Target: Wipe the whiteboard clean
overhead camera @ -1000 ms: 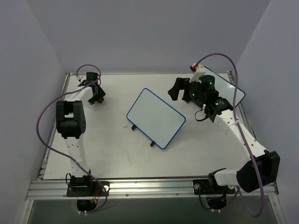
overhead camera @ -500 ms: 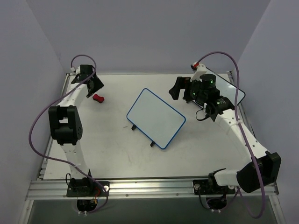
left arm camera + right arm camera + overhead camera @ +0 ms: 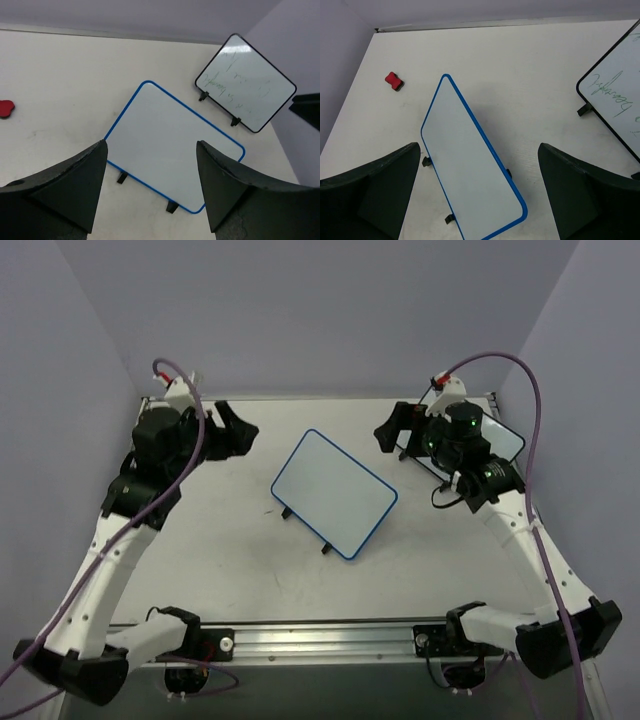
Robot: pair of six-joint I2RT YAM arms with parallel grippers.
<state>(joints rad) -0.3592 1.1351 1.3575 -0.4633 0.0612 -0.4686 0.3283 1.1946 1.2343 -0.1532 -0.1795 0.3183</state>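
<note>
The left gripper (image 3: 232, 430) had its two fingers spread wide, and it held nothing. The red eraser (image 3: 393, 81) lay on the table (image 3: 230, 540) off to this gripper's left side, not touching it. The whiteboard (image 3: 333, 493) with the blue rim stood right in front of the left gripper, propped up on its little black feet. It was about in the middle between the two grippers. Seen from above, its long side ran from far on the left to near on the right. Its face looked clean, with no marks I could see, so the wiping was likely done. The right gripper (image 3: 397, 427) was wide open too, with nothing in it, and the whiteboard lay ahead of it and a bit low. Both grippers looked about as close to the whiteboard as each other, but the left one was much nearer the eraser. Just beside the right gripper stood another board (image 3: 245, 90) with a dark rim and green writing on it.
</note>
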